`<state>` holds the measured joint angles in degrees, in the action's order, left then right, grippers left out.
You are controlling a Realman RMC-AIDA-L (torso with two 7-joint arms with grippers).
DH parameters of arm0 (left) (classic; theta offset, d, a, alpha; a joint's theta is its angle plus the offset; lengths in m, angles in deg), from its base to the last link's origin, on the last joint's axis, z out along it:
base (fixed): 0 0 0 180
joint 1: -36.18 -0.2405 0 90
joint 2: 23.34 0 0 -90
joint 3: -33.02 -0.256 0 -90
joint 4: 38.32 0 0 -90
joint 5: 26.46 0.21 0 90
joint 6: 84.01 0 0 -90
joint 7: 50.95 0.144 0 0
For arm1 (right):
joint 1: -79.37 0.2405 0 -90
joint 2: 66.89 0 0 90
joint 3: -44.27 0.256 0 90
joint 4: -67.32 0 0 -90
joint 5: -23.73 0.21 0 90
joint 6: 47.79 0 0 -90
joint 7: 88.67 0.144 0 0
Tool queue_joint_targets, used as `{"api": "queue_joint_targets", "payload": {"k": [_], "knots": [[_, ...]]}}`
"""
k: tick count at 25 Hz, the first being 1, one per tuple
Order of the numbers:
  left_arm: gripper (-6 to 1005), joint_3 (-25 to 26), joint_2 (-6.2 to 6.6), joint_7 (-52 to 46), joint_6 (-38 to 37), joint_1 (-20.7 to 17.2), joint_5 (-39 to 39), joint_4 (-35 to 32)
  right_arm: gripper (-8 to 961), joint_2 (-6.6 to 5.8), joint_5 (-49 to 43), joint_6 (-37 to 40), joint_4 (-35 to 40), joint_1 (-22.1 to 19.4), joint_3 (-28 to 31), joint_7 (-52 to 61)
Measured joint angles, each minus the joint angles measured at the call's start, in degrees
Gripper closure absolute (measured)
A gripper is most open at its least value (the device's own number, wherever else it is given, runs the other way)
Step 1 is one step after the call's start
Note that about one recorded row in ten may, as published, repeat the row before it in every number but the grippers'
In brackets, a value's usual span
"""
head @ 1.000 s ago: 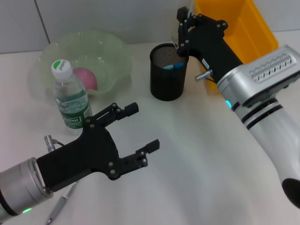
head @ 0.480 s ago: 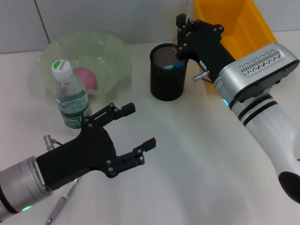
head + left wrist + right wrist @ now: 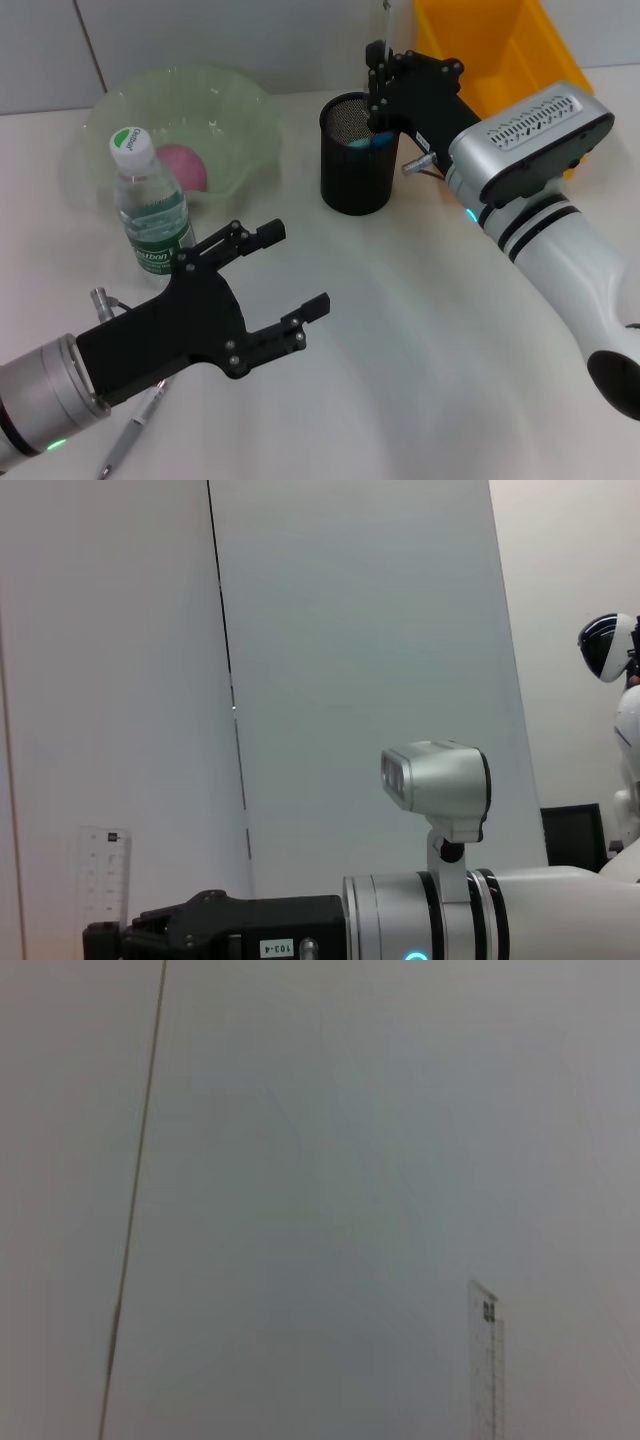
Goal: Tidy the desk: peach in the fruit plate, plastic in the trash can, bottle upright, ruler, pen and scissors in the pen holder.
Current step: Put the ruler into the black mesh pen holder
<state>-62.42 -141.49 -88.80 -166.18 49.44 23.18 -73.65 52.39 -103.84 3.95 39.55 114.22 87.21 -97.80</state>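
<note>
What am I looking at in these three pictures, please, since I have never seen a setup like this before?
This is a two-armed robot tidying a white desk. The head picture looks down from its head. The other two come from cameras on its wrists; they mostly face a plain wall. The left gripper hovers open and empty over the desk. The right gripper is at the rim of the black mesh pen holder, holding a clear ruler upright; both wrist pictures show the ruler too. On the desk stand an upright water bottle and a green fruit plate with a pink peach in it. A pen lies near the left arm, and a yellow bin stands behind.
</note>
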Motion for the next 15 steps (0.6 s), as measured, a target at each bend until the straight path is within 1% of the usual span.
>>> {"api": "queue_joint_targets", "payload": {"k": [11, 15], "knots": [[214, 0.18, -0.15, 0.13, 0.18, 0.22, 0.00, 0.45, 945, 0.01, -0.27, -0.32, 1.34, 0.76, 0.08, -0.34], [214, 0.18, -0.15, 0.14, 0.18, 0.26, 0.01, 0.53, 944, 0.13, -0.30, -3.02, 2.00, 1.51, 0.02, -0.51]]}}
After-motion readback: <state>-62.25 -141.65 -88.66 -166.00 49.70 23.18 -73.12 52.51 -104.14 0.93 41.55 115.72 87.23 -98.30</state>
